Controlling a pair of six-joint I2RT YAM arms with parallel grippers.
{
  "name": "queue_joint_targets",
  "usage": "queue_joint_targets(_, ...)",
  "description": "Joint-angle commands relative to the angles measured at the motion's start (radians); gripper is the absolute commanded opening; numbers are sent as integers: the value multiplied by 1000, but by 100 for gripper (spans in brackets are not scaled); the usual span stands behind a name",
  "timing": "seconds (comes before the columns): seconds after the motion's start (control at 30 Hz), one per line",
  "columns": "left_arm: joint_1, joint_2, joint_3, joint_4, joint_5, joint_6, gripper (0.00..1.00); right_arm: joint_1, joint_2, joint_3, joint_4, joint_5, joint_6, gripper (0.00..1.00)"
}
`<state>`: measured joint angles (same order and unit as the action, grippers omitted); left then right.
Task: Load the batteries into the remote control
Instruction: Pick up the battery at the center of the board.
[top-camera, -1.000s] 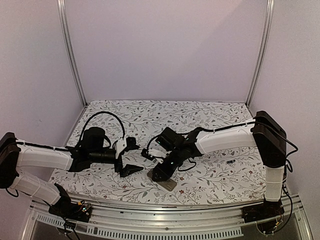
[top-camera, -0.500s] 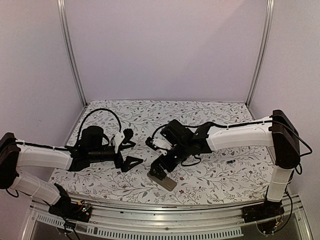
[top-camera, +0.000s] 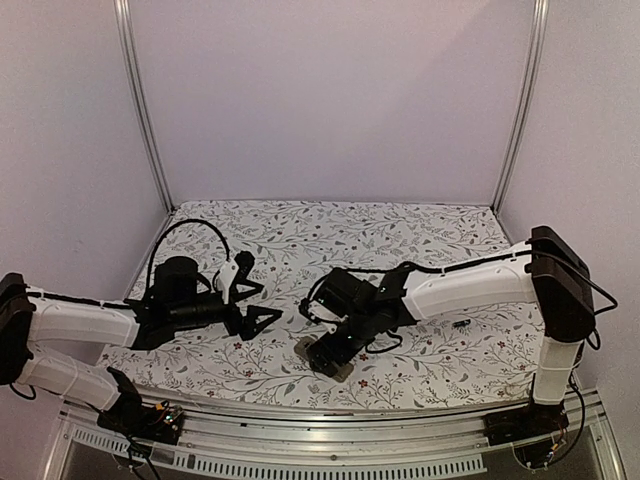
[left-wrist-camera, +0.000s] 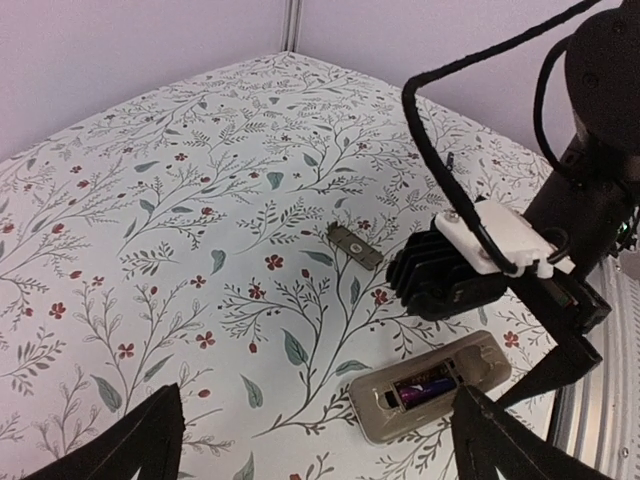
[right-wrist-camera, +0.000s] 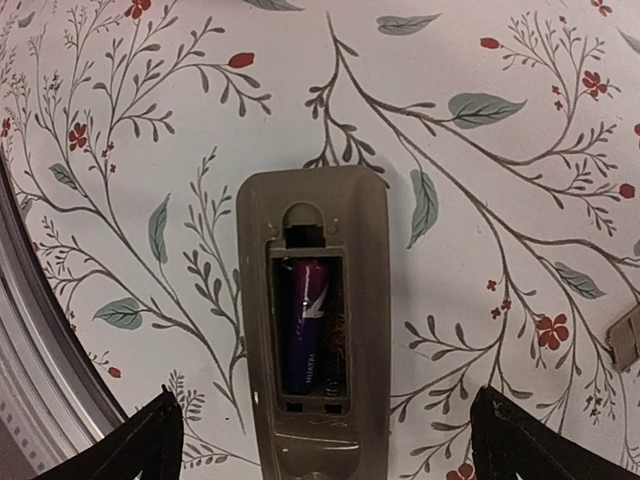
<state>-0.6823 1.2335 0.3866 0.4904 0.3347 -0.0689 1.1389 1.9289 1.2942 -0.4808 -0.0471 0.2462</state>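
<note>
Hovering the right gripper (right-wrist-camera: 325, 445) over the remote control (right-wrist-camera: 312, 230), fingers spread wide and gripping nothing. Lying back-up by the near edge of the table (top-camera: 300, 225), long axis running 12 to 6 in the right wrist view, cradling a purple battery (right-wrist-camera: 308, 340) lengthwise. Resting a second battery (top-camera: 460, 323) at 3 o'clock, well apart. Holding the left gripper (top-camera: 258, 292) wide apart and empty at 10 o'clock.

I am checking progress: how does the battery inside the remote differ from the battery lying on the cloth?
The seated battery sits in the recess of the remote control; the loose battery lies bare on the cloth, apart from it. The seated battery shows purple; the loose battery is only a dark sliver, colour unclear. Both lie flat.
</note>
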Motion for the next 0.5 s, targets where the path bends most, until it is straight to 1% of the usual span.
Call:
queue_joint_targets(0.0,9,-13,-53,111,31,-3,92,-32,-99,-32,2,177,23,99)
queue_joint_targets(0.1,1,-7,-58,129,43,0,93,-76,-213,-66,17,279,-62,99)
queue_joint_targets(0.17,-3,-4,-56,130,50,4,92,-140,-296,-94,11,269,-160,99)
queue_joint_targets(0.2,-5,0,-55,133,52,6,93,-188,-326,-107,0,241,-263,99)
queue_joint_targets(0.23,-5,3,-55,140,53,7,93,-258,-362,-111,-19,187,-326,99)
queue_joint_targets(0.27,-7,5,-57,148,55,8,93,-364,-394,-105,-49,105,-401,99)
queue_joint_targets(0.3,-9,6,-59,152,59,9,93,-444,-408,-88,-86,22,-453,99)
queue_joint_targets(0.33,-10,5,-61,155,63,13,93,-515,-423,-73,-119,-45,-538,99)
queue_joint_targets(0.4,-14,-3,-68,164,66,20,94,-610,-465,-86,-162,-111,-674,98)
queue_joint_targets(0.47,-14,-6,-71,168,65,23,94,-659,-533,-162,-156,-150,-853,99)
